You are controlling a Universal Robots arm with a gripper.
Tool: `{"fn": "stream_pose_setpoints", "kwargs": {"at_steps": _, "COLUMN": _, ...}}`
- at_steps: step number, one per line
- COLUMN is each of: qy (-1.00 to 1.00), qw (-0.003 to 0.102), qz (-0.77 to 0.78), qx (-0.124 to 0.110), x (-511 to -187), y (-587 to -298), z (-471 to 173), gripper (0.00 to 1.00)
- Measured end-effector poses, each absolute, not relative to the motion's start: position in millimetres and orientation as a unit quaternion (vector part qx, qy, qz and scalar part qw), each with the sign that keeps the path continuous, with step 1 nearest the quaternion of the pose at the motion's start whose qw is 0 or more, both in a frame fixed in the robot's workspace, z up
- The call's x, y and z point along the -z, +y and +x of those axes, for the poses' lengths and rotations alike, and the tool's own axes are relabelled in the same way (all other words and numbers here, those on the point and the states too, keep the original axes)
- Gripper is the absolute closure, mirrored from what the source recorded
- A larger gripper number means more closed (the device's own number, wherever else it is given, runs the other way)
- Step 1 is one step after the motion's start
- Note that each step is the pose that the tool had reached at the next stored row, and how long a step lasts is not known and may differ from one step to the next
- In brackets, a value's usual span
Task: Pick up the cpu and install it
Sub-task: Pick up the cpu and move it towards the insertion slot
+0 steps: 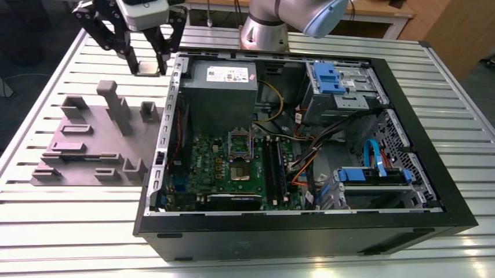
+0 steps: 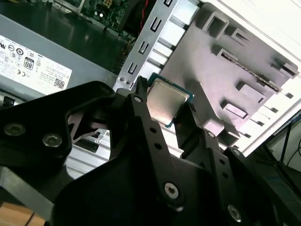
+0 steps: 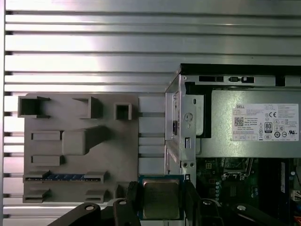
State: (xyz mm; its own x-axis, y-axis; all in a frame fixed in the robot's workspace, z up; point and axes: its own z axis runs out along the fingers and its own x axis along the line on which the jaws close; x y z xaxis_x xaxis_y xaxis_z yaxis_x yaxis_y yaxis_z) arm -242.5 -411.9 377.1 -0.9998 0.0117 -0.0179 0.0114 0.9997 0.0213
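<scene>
— Pincer (image 2: pixel 167 102) first: what has it got?

— Its two black fingers (image 2: pixel 146 125) are closed most of the way onto the cpu (image 3: pixel 161 198), one on each opposite edge. The chip is clamped between them and lifted clear of the bench (image 3: pixel 94 42).

— How does the chip look?

— It is small, flat and square. The top is smooth silver-grey metal with a dull sheen, and a thin greenish rim runs round it. In the second wrist view it catches the light and looks paler.

— Where does it hang?

— Over the strip between the grey plate (image 3: pixel 80 141) and the side wall of the computer case (image 1: pixel 309 231). In the exterior view the pincer is up at the far corner of the case, on the exterior view's left.

— What is the plate like?

— It is matte grey plastic, moulded with square pockets, long slots and upright blocks. A dark blue strip (image 3: pixel 63 177) lies in one long slot.

— And the bench?

— It is ribbed bright metal, with long parallel slats and dark grooves between them.

— Farther on?

— The case is black and lies open on its side, with punched steel edges. Inside are a grey metal power supply (image 3: pixel 254 127) with a white label, a green circuit board (image 1: pixel 232 168) with a metal-framed socket (image 1: pixel 238 147), loose cables and blue plastic drive brackets (image 1: pixel 328 78).
</scene>
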Motion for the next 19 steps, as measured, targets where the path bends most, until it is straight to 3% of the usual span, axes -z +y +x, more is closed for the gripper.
{"fn": "stream_pose_setpoints", "kwargs": {"at_steps": 19, "qy": 1.0, "qw": 0.009, "qz": 0.01, "qx": -0.009, "x": -370.0, "y": -417.8, "z": -157.6, "gripper": 0.53}}
